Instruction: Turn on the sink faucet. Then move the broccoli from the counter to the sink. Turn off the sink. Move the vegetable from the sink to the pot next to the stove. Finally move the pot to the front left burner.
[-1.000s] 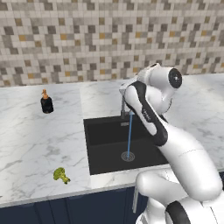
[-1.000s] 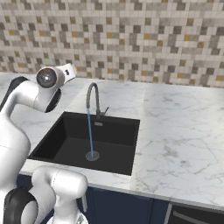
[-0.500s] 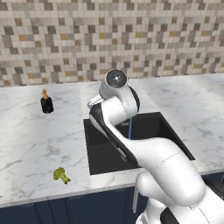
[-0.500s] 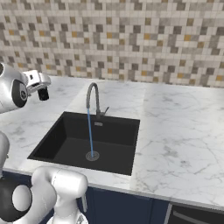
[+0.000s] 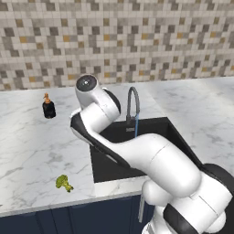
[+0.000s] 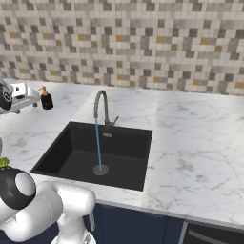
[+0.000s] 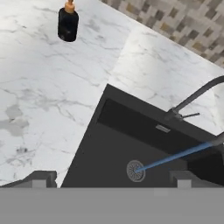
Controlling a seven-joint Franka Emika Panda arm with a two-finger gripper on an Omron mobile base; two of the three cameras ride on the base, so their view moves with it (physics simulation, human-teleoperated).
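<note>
Hand view: claw (image 7: 111, 177) spread wide, empty, hanging near the black sink's left edge. Faucet (image 6: 101, 108) at the sink's back rim, water running. Broccoli (image 5: 64, 183) lies near the bench (image 5: 32, 146) front edge, well apart from the soap bottle (image 5: 48, 107).

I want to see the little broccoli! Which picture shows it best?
The left base view: the whole broccoli lies on the counter near its front edge. The right base view catches just a green sliver at its left edge.

Green broccoli (image 5: 64, 183) on grey-veined white counter (image 5: 36, 141); black sink (image 6: 95, 152), blue water stream (image 6: 98, 145)
</note>
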